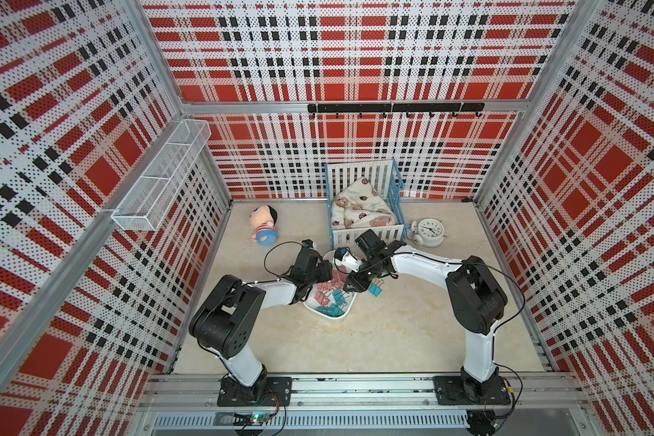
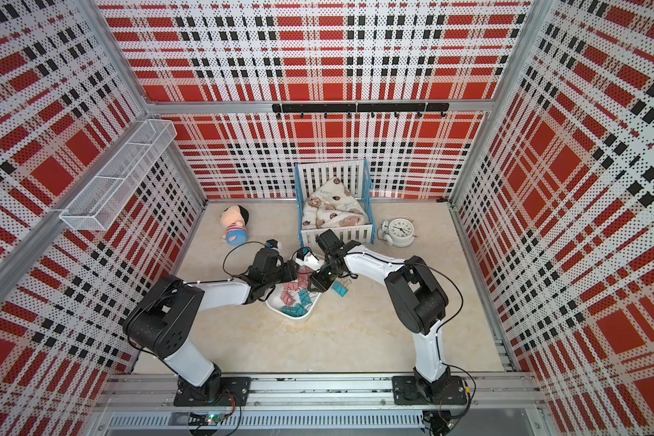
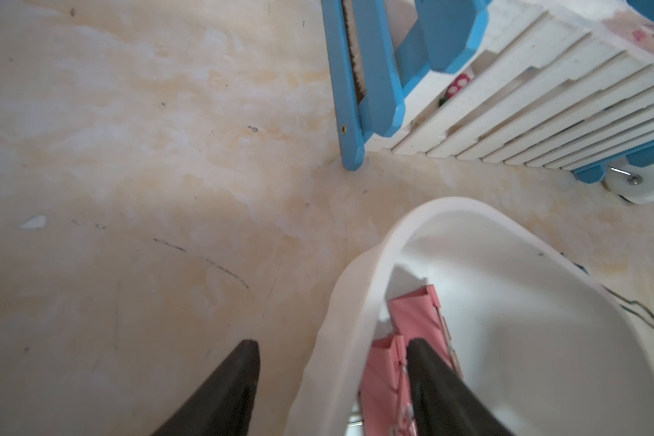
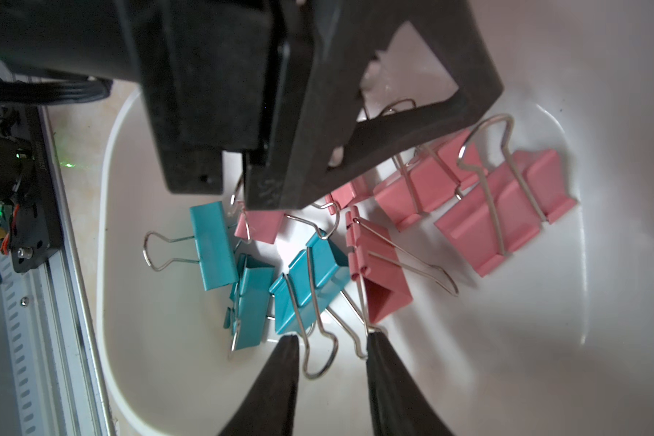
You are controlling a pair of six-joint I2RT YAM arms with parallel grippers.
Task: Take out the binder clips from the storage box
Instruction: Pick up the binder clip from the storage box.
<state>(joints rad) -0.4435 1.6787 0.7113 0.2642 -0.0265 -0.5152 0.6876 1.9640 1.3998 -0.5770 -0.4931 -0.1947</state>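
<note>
Binder clips (image 4: 314,271): teal and pink, heaped in the storage box (image 3: 359,279). The box sits mid-counter (image 1: 355,347), just ahead of the crib (image 3: 525,94) at the back edge. One loose teal clip (image 1: 374,289) lies on the counter just beside the box's right wall.
Left pincer (image 3: 329,345): partly apart and straddling the box wall on its own side. One finger is outside and one inside, next to the pink clip by the wall (image 3: 416,321). Counter shows between the outer finger and the wall, so I judge it steadies rather than clamps.
Right pincer (image 4: 333,338): narrow but not shut, with a fingertip either side of the wire handle (image 4: 320,374) of the target teal clip (image 4: 310,279). It holds nothing.
Step in hand: I'd pinch that loop alone, then lift straight up.
Watch: one fingertip looks to touch the tilted pink clip (image 4: 382,279). The handles overlap, so a neighbour may ride along.
Edges: I'd clear the rim before swinging sideways, as the left pincer hangs close over the pile.
Open room: the counter is bare toward the front edge and front-right corner. I'd set clips down there, away from the crib and the alarm clock (image 1: 429,229).
</note>
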